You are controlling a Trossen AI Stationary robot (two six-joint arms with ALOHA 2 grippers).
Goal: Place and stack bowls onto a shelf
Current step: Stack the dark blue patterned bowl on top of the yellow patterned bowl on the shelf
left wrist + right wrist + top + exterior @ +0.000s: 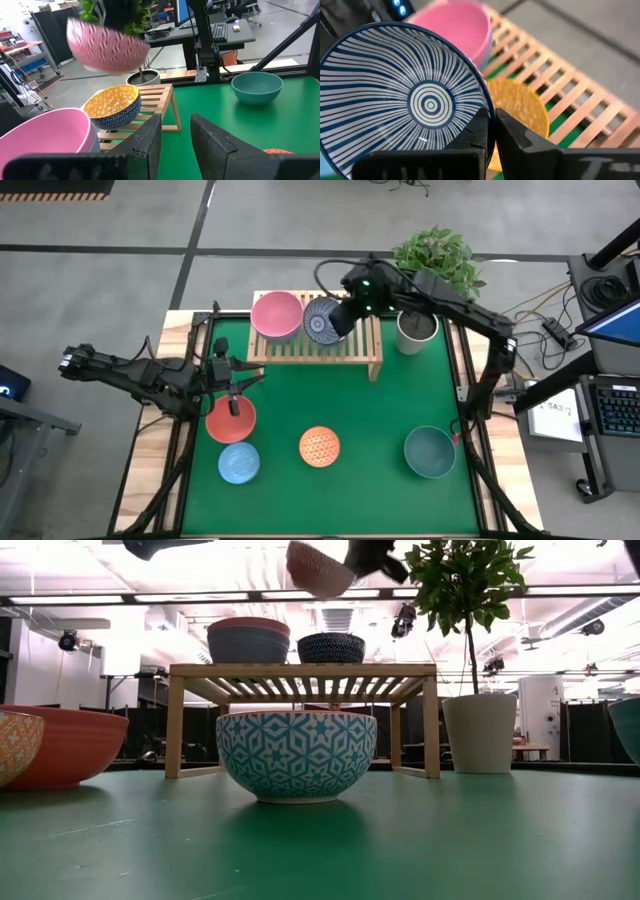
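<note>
My right gripper (343,314) is shut on a bowl (322,321) with blue-and-white stripes inside and a pink outside (107,47). The bowl hovers over the light-wood shelf (345,352). Under it, a bowl with a yellow inside and a dark blue pattern outside (520,107) stands on the slats. Beside that, a pink bowl (276,315) sits in a grey-blue one (248,645). My left gripper (235,385) is open high above the red bowl (230,420), which rests on the green mat. My right gripper pinches the striped bowl's rim (486,106), one finger inside the bowl and one outside. It comes at the bowl's right side, slanting down. The bowl is lifted clear above the shelf and tilted (318,567).
On the mat stand a light blue bowl (239,463), an orange patterned bowl (319,446) and a larger dark teal bowl (430,452). A white pot with a plant (416,330) stands right of the shelf. Open mat lies between shelf and bowls.
</note>
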